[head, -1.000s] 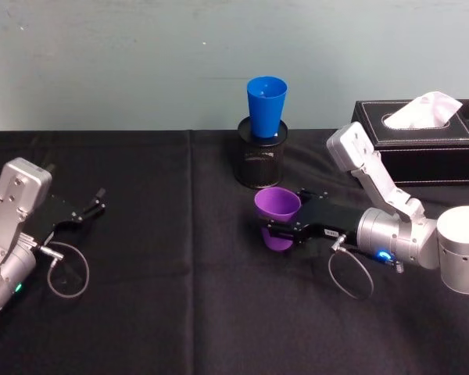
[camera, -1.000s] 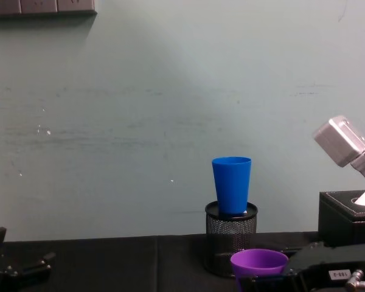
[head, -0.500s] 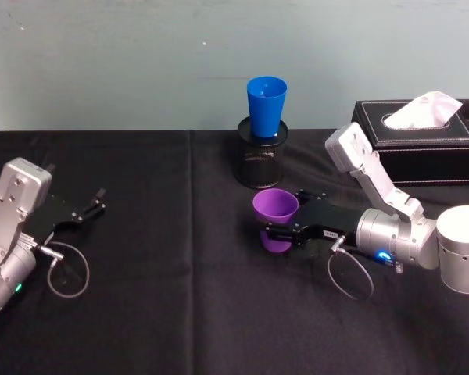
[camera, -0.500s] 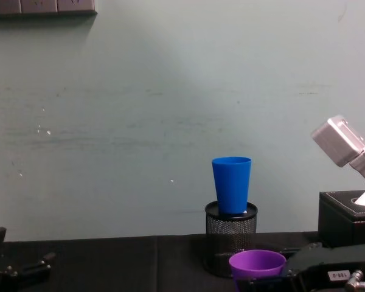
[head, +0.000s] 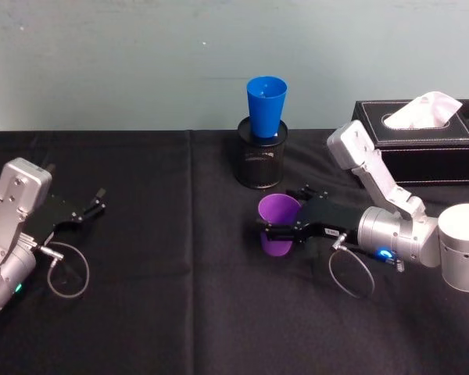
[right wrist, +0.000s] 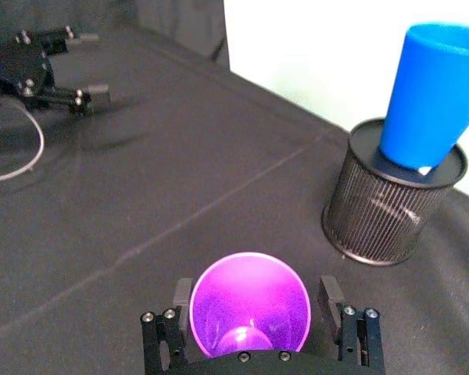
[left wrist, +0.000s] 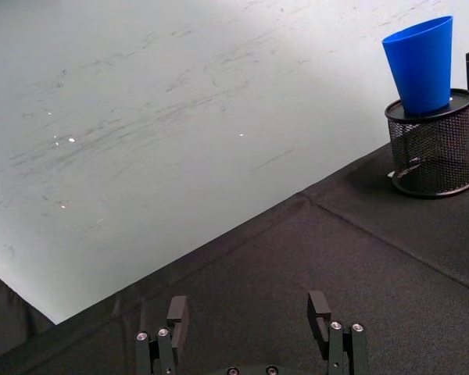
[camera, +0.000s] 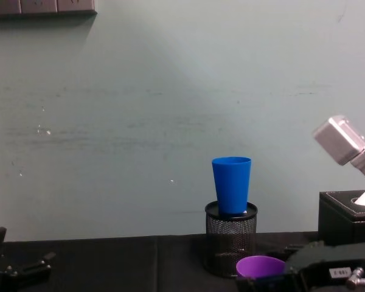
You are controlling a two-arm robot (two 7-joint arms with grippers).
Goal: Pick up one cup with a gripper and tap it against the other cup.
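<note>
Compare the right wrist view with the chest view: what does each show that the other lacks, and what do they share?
Right wrist view alone: the purple cup's inside, seen between the right gripper's fingers, and the open left gripper from above.
Chest view alone: the tissue box and the wall sockets.
Both: the blue cup upright on the mesh pen holder, and the black tablecloth.
</note>
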